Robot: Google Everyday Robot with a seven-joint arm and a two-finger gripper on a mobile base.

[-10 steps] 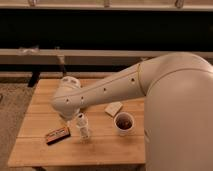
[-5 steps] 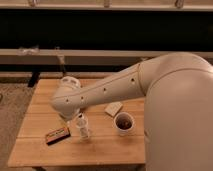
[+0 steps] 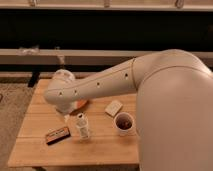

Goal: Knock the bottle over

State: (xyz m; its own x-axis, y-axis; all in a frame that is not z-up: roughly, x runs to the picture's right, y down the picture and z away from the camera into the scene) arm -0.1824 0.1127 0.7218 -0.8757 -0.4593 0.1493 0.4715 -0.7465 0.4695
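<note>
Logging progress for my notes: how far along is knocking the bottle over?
Done: the approach; the pincer is well above the table, close beside the bottle. In hand: seemingly lining up the push. Left: the knock itself; the bottle stands upright.

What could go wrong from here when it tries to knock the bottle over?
The bottle stands upright between the dark box and the white cup. Pushed toward the cup, it might topple into it and spill the dark contents.
The gripper sits well above the table, just up-left of the bottle in the picture. A loose sweep could shove the box instead.
</note>
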